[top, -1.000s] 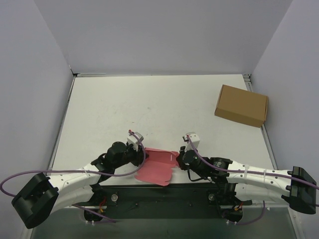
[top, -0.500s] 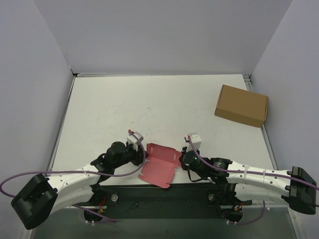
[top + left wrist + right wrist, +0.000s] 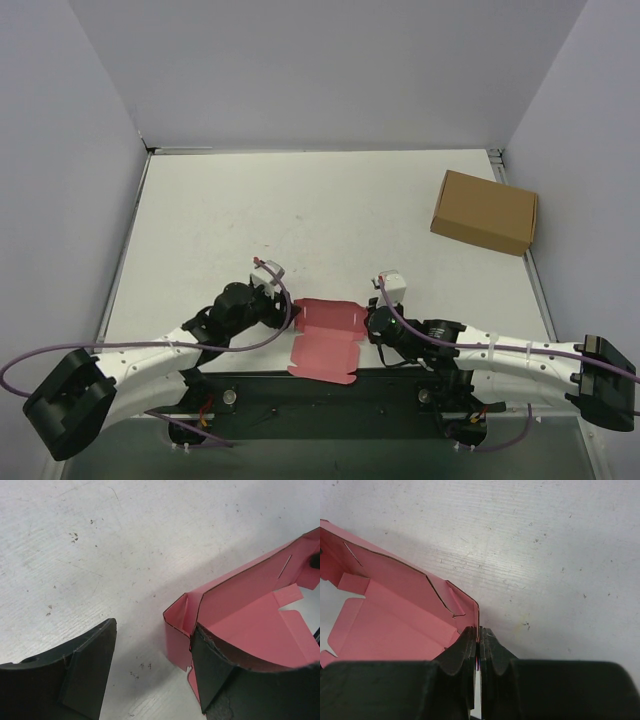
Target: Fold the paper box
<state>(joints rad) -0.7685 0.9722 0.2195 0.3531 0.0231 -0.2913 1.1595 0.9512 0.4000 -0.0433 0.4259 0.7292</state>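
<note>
The white bench (image 3: 300, 210) is filling most of the overhead view, with grey walls closing it in on three sides. Two arms are reaching in from the bottom edge: the left arm (image 3: 150, 352) is coming up from the lower left corner, and the right arm (image 3: 505, 348) from the lower right. They are meeting near the lower middle of the frame.

A brown cardboard box (image 3: 484, 211) is sitting closed at the upper right of the bench, well apart from both arms.

The paper box (image 3: 328, 338) is lying between the two arm tips at the lower middle of the overhead view. It is a pink-red card sheet, partly folded. Its far wall is standing up, and its flat panel is reaching toward the dark strip at the bench's near edge. In the wrist views small corner flaps are standing at both ends of that raised wall.

The right tool (image 3: 478, 632) is pinching the right end of the raised wall, its jaws pressed together on the thin card at the bottom middle of its view.

The left tool (image 3: 152, 627) is standing wide open and gripping nothing. One finger (image 3: 85, 672) is hanging over bare bench at the lower left of its view, and the other is right at the card's left corner.
</note>
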